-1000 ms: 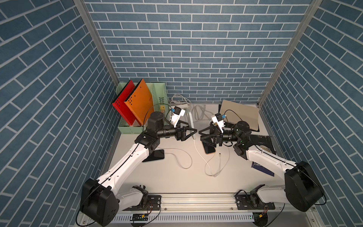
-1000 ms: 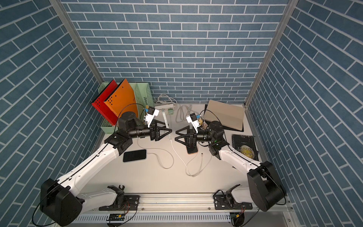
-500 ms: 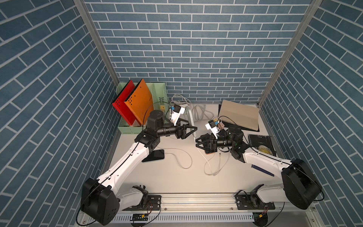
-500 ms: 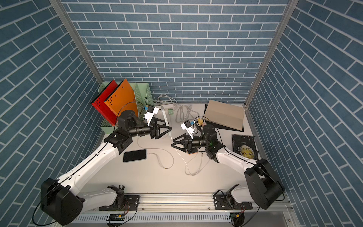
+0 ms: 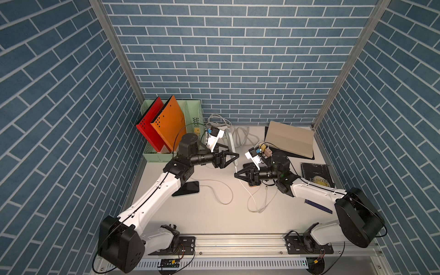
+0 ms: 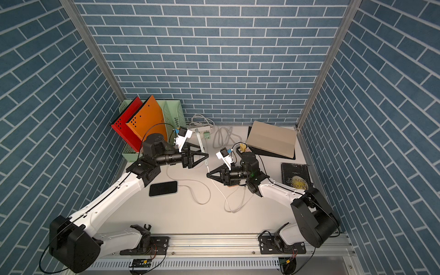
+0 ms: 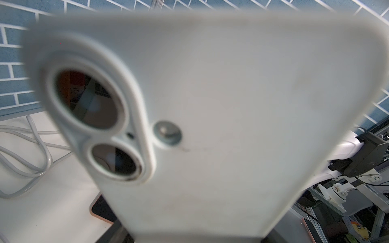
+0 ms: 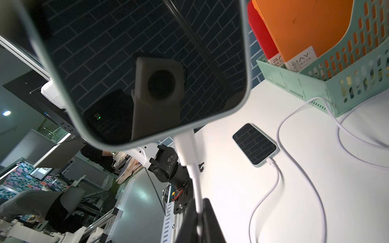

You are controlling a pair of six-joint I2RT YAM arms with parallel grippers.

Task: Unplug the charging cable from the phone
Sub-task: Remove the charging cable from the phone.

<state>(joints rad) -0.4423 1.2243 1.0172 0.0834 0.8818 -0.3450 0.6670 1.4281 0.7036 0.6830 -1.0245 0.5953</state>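
Right pincer [image 5: 236, 174] swung in under the phone [image 5: 232, 145] and went from wide to clamped on the charging cable [image 8: 196, 189], just below the plug [image 8: 185, 147]. Left pincer [image 5: 235, 157] grips the phone in the air above the tabletop [image 5: 202, 214], between my two arms, plug end down. Plug sits in the port.

Top views give the phone only edge-on, as a thin pale strip. Right wrist view shows its dark screen, the seated plug and my fingers [image 8: 210, 223] pinched on the cord. Left wrist view is nearly filled by the phone's blurred pale back with its two lenses.

Second phone [image 6: 163, 188] lies flat on the tabletop with its own cable [image 8: 273, 165] plugged in.
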